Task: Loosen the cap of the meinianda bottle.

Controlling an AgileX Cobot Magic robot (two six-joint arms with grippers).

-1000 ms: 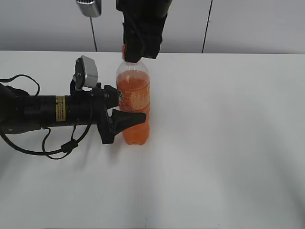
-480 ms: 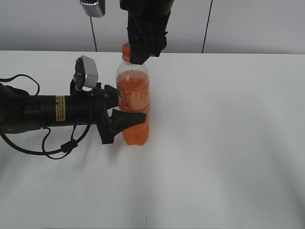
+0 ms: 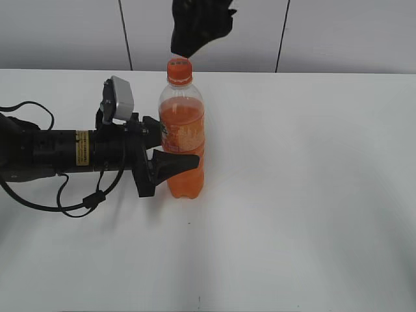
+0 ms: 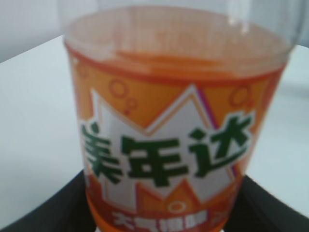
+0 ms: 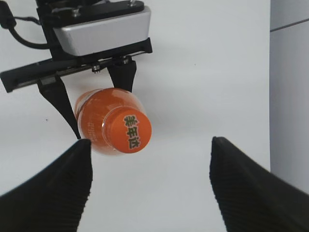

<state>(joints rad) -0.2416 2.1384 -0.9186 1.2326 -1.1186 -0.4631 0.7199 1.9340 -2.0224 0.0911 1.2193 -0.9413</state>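
The meinianda bottle [image 3: 182, 140] stands upright on the white table, full of orange soda, with its orange-and-white label filling the left wrist view [image 4: 169, 150]. Its orange cap [image 3: 179, 67] sits on the neck and shows from above in the right wrist view [image 5: 129, 131]. My left gripper [image 3: 170, 154] lies level from the left and is shut on the bottle's label band. My right gripper [image 3: 195, 45] hangs just above the cap, clear of it; in the right wrist view its jaws [image 5: 149, 162] are wide open with the cap at their upper left.
The white table [image 3: 312, 195] runs out to the right and front. A grey panelled wall [image 3: 338, 32] stands behind it. The left arm's black cable [image 3: 71, 201] loops on the table at the left.
My right gripper has let go of the cap and risen straight up, leaving the cap bare on the bottle. The left gripper and the bottle have not moved.
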